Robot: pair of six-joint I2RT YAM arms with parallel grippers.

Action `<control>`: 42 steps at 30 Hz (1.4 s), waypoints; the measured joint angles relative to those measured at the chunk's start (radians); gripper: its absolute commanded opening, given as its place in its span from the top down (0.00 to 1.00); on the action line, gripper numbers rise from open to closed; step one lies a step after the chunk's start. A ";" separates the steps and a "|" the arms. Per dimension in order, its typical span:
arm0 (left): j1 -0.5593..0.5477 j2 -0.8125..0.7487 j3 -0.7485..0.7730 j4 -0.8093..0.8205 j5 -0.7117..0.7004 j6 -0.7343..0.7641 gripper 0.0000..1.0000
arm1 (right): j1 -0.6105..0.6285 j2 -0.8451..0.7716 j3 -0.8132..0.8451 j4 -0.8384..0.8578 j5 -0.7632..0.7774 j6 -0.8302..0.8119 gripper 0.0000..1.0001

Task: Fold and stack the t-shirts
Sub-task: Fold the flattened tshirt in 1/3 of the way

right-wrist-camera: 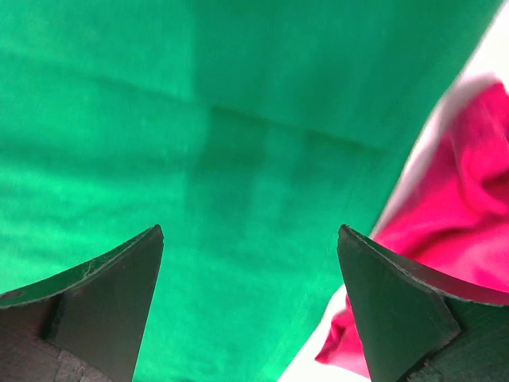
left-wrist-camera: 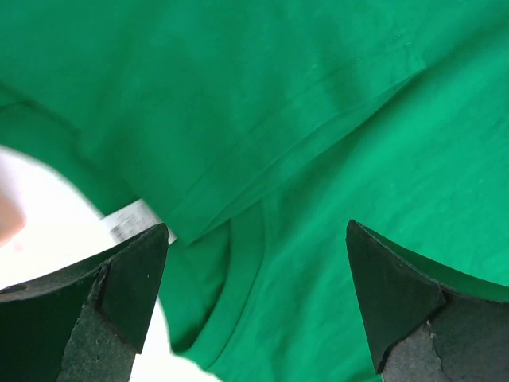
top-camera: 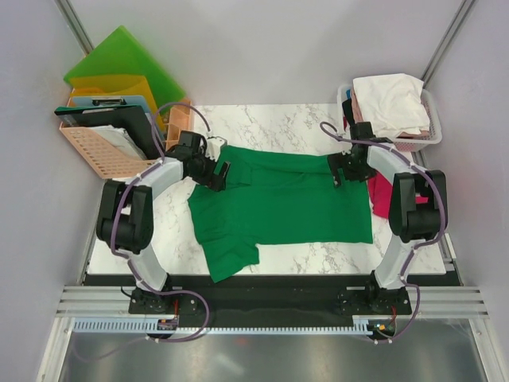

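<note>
A deep green t-shirt [top-camera: 282, 205] lies spread on the marble table [top-camera: 278, 119], its far strip folded over toward the middle and one sleeve reaching the front edge. My left gripper [top-camera: 220, 176] hovers open over the shirt's far left corner; its wrist view shows the neck band [left-wrist-camera: 238, 270] and a folded sleeve hem [left-wrist-camera: 302, 127] below the jaws. My right gripper [top-camera: 337, 170] stands open over the shirt's far right part, green cloth [right-wrist-camera: 238, 159] beneath it. A magenta-red t-shirt [top-camera: 381, 199] [right-wrist-camera: 469, 183] lies crumpled at the right edge, partly behind the right arm. Neither gripper holds anything.
A white basket [top-camera: 433, 135] at the back right holds white and pale pink t-shirts [top-camera: 391, 102]. At the back left stands an orange crate [top-camera: 95, 151] with folders and a green sheet [top-camera: 119, 60]. A small orange box [top-camera: 179, 118] sits beside it.
</note>
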 measured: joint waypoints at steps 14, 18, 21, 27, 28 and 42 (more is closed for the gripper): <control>-0.043 0.152 0.082 0.003 0.005 -0.050 0.00 | -0.002 0.159 0.103 0.014 -0.029 -0.003 0.02; -0.043 0.161 0.099 -0.005 -0.040 -0.074 0.00 | -0.002 0.192 0.149 0.008 -0.028 -0.006 0.02; -0.039 0.181 0.130 -0.020 -0.074 -0.089 0.00 | -0.002 0.228 0.202 0.008 -0.032 -0.006 0.02; 0.003 0.241 0.241 -0.074 -0.100 -0.092 0.00 | 0.005 0.286 0.295 -0.032 -0.032 -0.002 0.02; 0.015 0.256 0.267 -0.083 -0.098 -0.092 0.00 | 0.006 0.293 0.305 -0.042 -0.031 0.001 0.02; 0.067 0.286 0.349 -0.130 -0.047 -0.100 0.00 | 0.013 0.266 0.274 -0.027 -0.050 0.000 0.02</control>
